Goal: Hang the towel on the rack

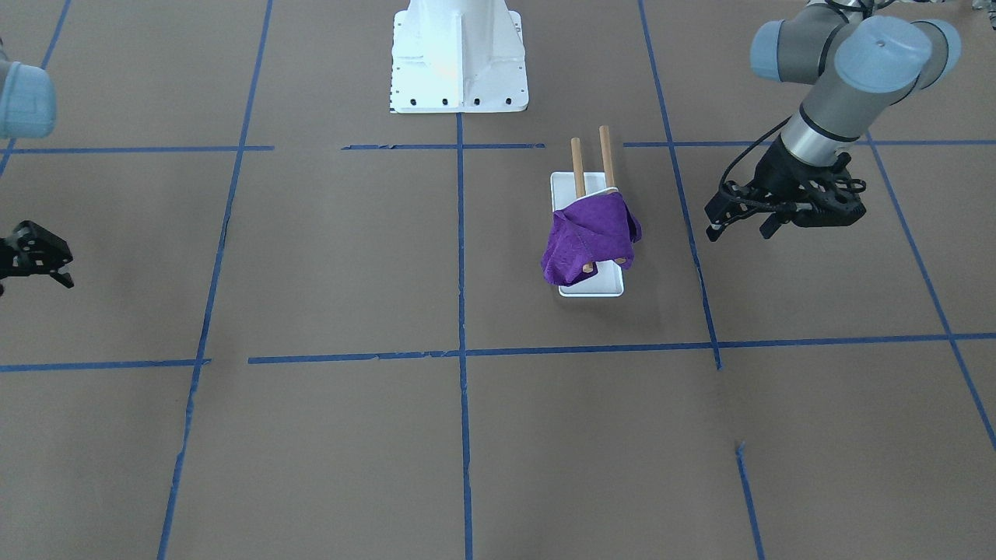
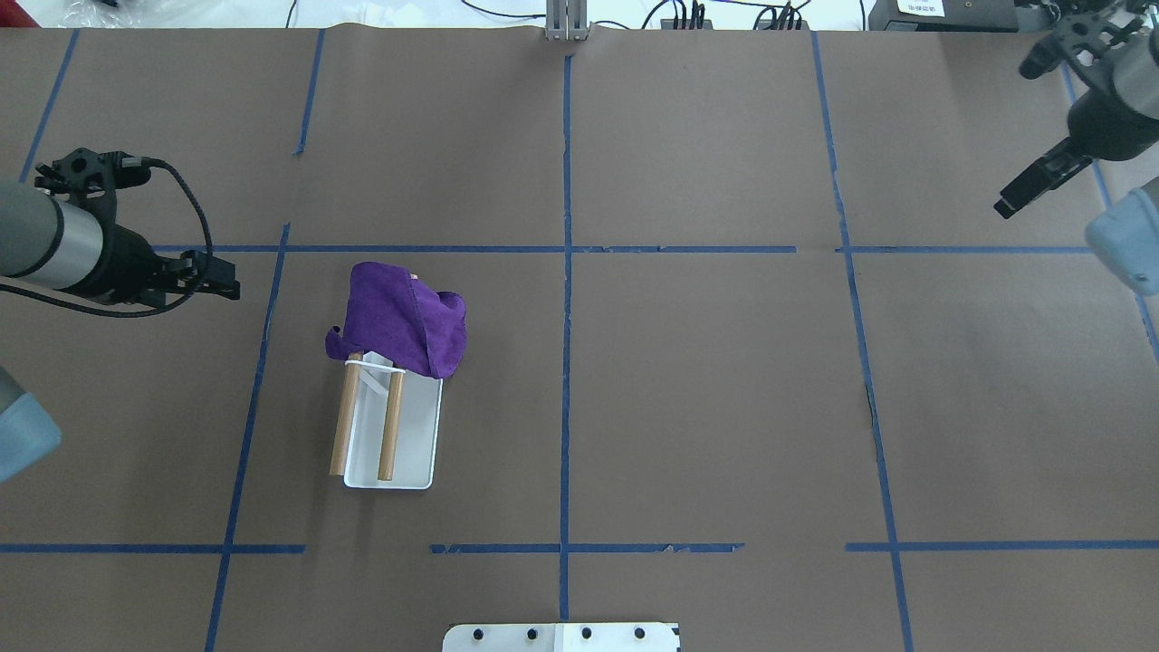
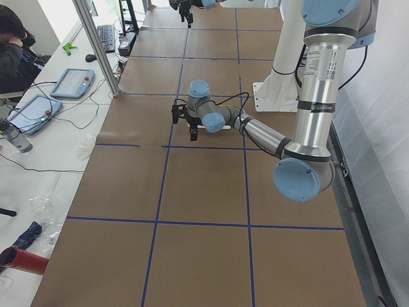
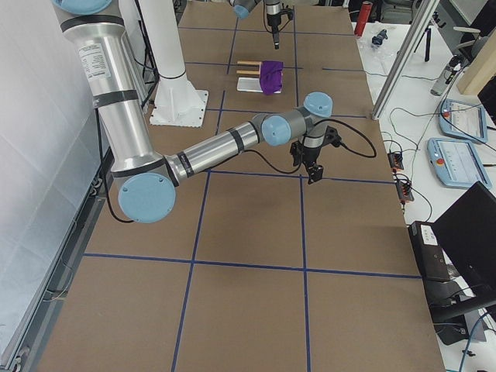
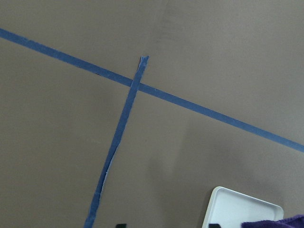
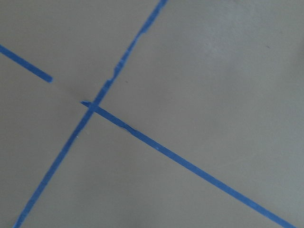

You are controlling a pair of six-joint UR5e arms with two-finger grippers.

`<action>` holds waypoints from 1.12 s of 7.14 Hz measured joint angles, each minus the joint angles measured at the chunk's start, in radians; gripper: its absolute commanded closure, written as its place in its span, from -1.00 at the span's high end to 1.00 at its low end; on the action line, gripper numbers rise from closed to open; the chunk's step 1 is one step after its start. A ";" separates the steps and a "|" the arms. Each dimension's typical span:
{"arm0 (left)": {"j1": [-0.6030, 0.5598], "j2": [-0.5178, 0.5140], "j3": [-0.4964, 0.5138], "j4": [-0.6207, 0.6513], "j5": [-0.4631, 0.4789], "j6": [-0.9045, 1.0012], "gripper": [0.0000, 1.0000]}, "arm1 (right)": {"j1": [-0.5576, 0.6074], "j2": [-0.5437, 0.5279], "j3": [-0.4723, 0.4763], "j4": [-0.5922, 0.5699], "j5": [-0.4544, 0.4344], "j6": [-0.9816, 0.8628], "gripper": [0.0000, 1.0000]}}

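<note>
The rack [image 1: 579,165] has two brown wooden rods over a flat white base [image 2: 422,436], left of the table's middle in the overhead view. A purple towel [image 2: 400,315] is draped, bunched, over the rods' far end; it also shows in the front view [image 1: 590,237]. My left gripper [image 1: 739,225] is open and empty, hovering apart from the rack on its outer side [image 2: 228,279]. Its wrist view shows a corner of the base [image 5: 242,209] and a sliver of towel [image 5: 285,222]. My right gripper [image 2: 1028,186] is open and empty, far off at the table's right edge [image 1: 43,264].
The white bolted robot pedestal [image 1: 459,58] stands at the robot's side of the table. Blue tape lines [image 2: 566,272] divide the brown table into squares. Cables and equipment lie past the far edge [image 2: 688,14].
</note>
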 measured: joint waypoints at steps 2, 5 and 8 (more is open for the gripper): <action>-0.158 0.083 0.023 0.009 -0.059 0.399 1.00 | 0.135 -0.142 -0.018 0.007 0.038 -0.007 1.00; -0.446 0.191 0.084 0.086 -0.199 0.879 1.00 | 0.290 -0.305 -0.021 0.011 0.049 -0.127 1.00; -0.648 0.208 0.145 0.242 -0.210 1.165 1.00 | 0.336 -0.354 -0.018 0.011 0.063 -0.132 1.00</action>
